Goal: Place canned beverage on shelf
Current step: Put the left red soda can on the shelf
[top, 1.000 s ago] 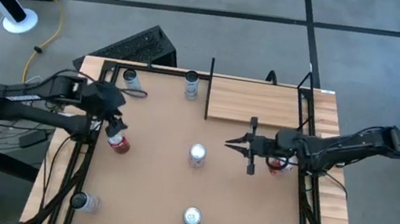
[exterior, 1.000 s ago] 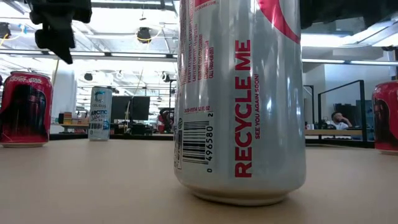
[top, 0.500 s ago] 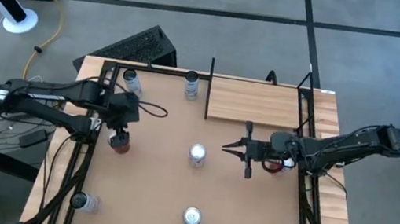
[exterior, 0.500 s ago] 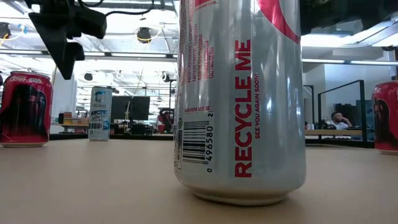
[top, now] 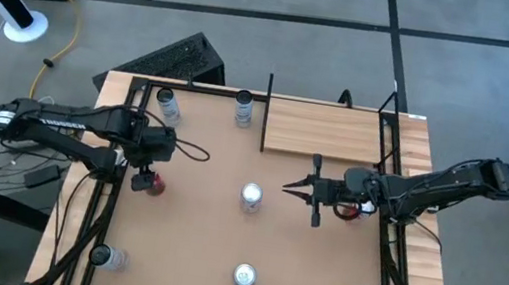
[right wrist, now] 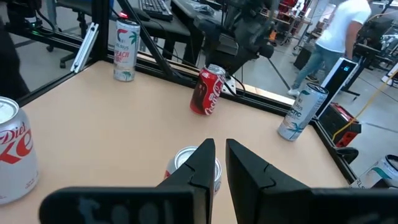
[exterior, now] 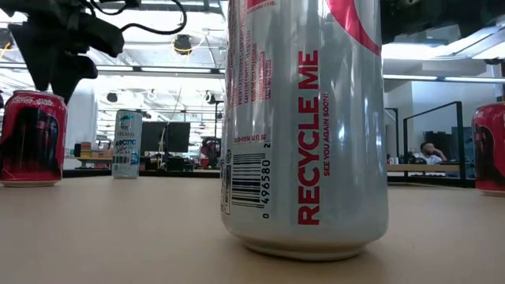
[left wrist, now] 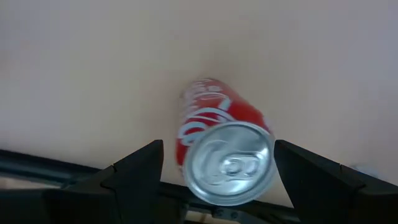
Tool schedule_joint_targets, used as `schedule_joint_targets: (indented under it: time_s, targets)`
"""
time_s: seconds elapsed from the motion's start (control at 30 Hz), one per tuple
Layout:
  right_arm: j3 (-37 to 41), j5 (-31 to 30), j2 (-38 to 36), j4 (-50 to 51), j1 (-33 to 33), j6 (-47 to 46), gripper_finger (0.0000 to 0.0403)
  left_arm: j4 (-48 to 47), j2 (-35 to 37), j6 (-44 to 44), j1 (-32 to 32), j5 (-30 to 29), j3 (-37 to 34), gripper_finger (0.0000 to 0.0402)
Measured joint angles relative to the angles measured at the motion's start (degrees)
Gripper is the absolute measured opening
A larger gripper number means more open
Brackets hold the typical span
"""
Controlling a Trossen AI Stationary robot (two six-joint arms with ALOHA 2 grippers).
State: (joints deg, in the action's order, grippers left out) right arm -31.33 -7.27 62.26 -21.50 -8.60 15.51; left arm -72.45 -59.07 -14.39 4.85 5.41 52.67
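- Left gripper (top: 146,179) sits over the red cola can (top: 155,183) near the counter's (top: 189,244) left edge; jaws released, spread wide w/ a finger (left wrist: 134,171) on each side of the can top, not touching it.
- That can (left wrist: 222,155) stands upright on the counter, well apart from the shelf (top: 322,130).
- Shelf = pale wood board at the far right corner, thin black upright bar along its left short edge; no can on it.
- Right gripper (top: 290,186) hangs mid-counter, pointing at the silver can (top: 251,197) in the centre, just beside it but apart; jaws nearly clenched, only a thin slit between fingers (right wrist: 202,163), holding nothing.
- Other cans: two by the far edge left of the shelf, one at the near edge centre (top: 244,275), one in each near corner, a red one under the right arm.
- Low view: big silver-and-red can (exterior: 304,126) up close, "RECYCLE ME" on its side.
- Person in white top (right wrist: 341,31) in the room behind.
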Motion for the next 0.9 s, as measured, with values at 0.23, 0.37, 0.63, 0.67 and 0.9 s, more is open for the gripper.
schedule_joint_targets:
  time_s: [0.23, 0.37, 0.63, 0.67, 0.9]
  targets:
    - [0.0, 0.0, 0.0, 0.0, 0.0, 0.0, 0.0064, 0.9, 0.2, -1.2, -4.6, -0.5, -3.2, 0.0291]
    - [0.0, 0.0, 0.0, 0.0, 0.0, 0.0, 0.0064, 2.7, 0.2, -1.3, -6.5, -1.9, -4.2, 0.0291]
    - [0.0, 0.0, 0.0, 0.0, 0.0, 0.0, 0.0064, 3.1, 0.2, -4.0, -8.1, -4.4, -4.4, 0.0291]
    - [0.0, 0.0, 0.0, 0.0, 0.0, 0.0, 0.0064, 3.1, 0.2, -5.2, -8.1, -4.4, -4.4, 0.0291]
    - [0.0, 0.0, 0.0, -0.1, 0.0, 0.0, 0.0064, 3.0, 0.1, -23.5, -7.0, -5.1, -4.4, 0.0291]
